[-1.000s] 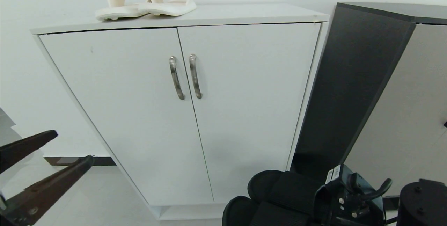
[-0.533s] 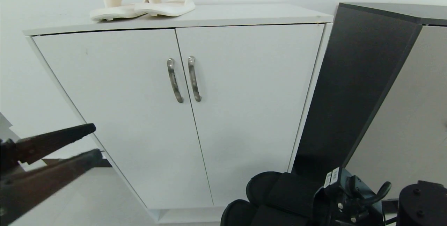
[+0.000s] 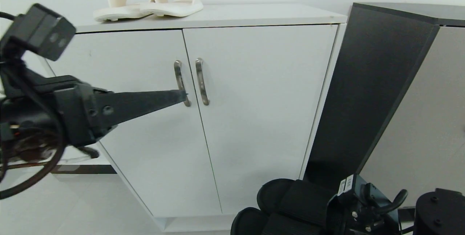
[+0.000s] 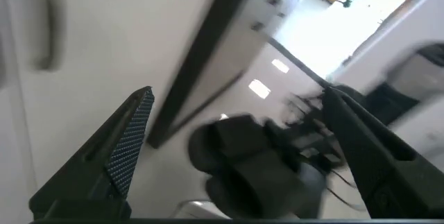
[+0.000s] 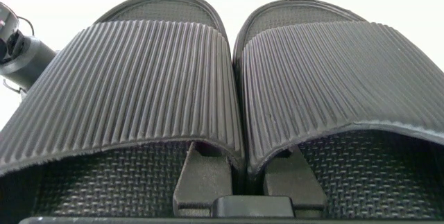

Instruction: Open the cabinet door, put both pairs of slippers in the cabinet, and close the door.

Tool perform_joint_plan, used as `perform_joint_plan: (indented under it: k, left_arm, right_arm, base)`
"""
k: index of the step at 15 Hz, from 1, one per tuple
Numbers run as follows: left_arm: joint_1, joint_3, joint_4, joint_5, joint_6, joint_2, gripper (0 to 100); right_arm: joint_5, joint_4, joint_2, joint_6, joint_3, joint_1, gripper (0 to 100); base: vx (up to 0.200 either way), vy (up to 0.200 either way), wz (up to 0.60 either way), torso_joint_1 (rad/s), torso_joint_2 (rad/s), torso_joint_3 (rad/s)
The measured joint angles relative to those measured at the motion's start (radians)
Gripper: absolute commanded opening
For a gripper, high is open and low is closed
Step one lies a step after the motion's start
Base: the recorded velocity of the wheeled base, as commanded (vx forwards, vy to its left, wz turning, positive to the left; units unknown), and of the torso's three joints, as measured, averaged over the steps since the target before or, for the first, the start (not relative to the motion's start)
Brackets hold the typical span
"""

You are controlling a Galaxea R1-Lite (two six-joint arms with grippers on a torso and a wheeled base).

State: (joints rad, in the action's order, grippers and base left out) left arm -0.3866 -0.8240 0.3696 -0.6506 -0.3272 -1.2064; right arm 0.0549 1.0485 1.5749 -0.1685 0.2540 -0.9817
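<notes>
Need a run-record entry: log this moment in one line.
cabinet doors: closed | left tool: open, by left handle | right tool: holding black slippers | cream slippers: on cabinet top

left gripper (image 4: 237, 92) facing the white cabinet door (image 4: 139, 23)
fingers (image 4: 125, 148) spread wide; blurred black slippers (image 4: 243, 161) seen between them, door handle (image 4: 47, 37) beyond one tip

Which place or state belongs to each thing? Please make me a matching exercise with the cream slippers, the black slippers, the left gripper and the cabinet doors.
Things:
1. cream slippers
2. black slippers
3. left gripper
4. cabinet doors

Places or states:
A. shut
B. on top of the cabinet
C. held in the right gripper
D. open, at the left door's handle

Right pairs: 1-B, 2-C, 3-D, 4-A.
</notes>
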Motion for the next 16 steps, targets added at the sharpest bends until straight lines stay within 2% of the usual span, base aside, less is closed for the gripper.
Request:
perform_joint_plan:
  k: [1, 2, 3, 4, 9, 13, 16]
  left_arm:
    - [0.000, -0.011, 0.046, 0.006, 0.001, -0.051, 100]
    - [0.007, -0.020, 0.087, 0.043, 0.003, -0.096, 100]
    - [0.012, -0.032, 0.103, 0.115, 0.005, -0.131, 100]
    - [0.016, -0.051, 0.118, 0.147, 0.006, -0.158, 100]
    - [0.021, -0.083, 0.119, 0.164, 0.007, -0.210, 100]
    - [0.024, -0.117, 0.123, 0.215, 0.010, -0.253, 100]
    - [0.023, -0.137, 0.125, 0.215, 0.013, -0.284, 100]
  right_arm:
    - [0.000, 0.000, 0.000, 0.000, 0.000, 0.000, 0]
    - [0.000, 0.000, 0.000, 0.000, -0.001, 0.000, 0]
    - [0.000, 0.001, 0.000, -0.001, -0.001, 0.000, 0]
    - [0.000, 0.000, 0.000, -0.001, -0.001, 0.000, 0]
    - [0.001, 0.000, 0.000, -0.001, -0.001, -0.001, 0]
    - [0.001, 0.000, -0.002, 0.000, -0.001, -0.002, 0]
    - [0.001, 0.001, -0.002, -0.001, -0.005, -0.004, 0]
  base:
    - [0.000, 0.000, 0.00, 0.000, 0.00, 0.000]
    - [0.000, 0.000, 0.00, 0.000, 0.00, 0.000]
    - [0.000, 0.000, 0.00, 0.000, 0.00, 0.000]
    - [0.000, 0.000, 0.00, 0.000, 0.00, 0.000]
    - [0.000, 0.000, 0.00, 0.000, 0.00, 0.000]
    - [0.000, 0.000, 0.00, 0.000, 0.00, 0.000]
    - [0.000, 0.000, 0.00, 0.000, 0.00, 0.000]
